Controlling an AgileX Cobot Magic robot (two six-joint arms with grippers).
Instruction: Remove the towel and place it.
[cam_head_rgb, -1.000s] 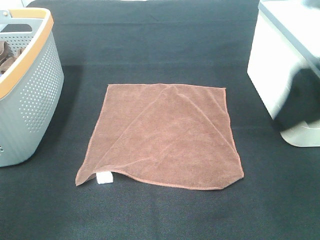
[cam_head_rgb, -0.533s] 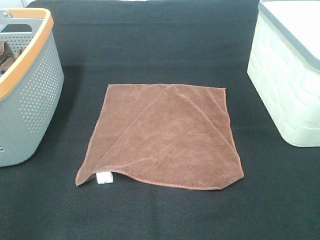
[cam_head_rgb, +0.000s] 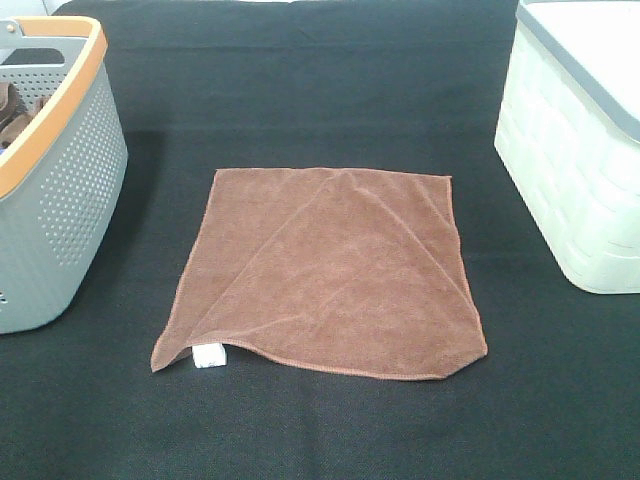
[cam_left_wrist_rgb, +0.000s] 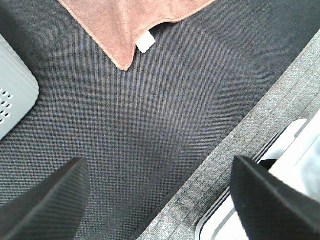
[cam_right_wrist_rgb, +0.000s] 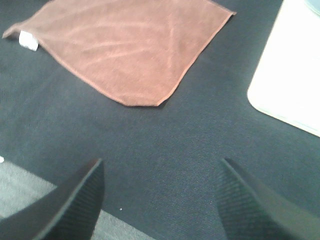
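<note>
From above, the towel (cam_head_rgb: 325, 275) is lying flat on the surface (cam_head_rgb: 320, 100), between the basket (cam_head_rgb: 55, 170) and the bin (cam_head_rgb: 575, 150); it looks soft, best pinched at a corner. The left hand (cam_left_wrist_rgb: 160, 195) is gaping near the tag (cam_left_wrist_rgb: 145, 42). The right hand (cam_right_wrist_rgb: 160, 200), spread, is showing creases.

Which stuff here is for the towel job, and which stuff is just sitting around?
For the job:
- the towel, spread flat on the black mat

Just there:
- grey basket with a bunched brown cloth inside
- white bin
</note>
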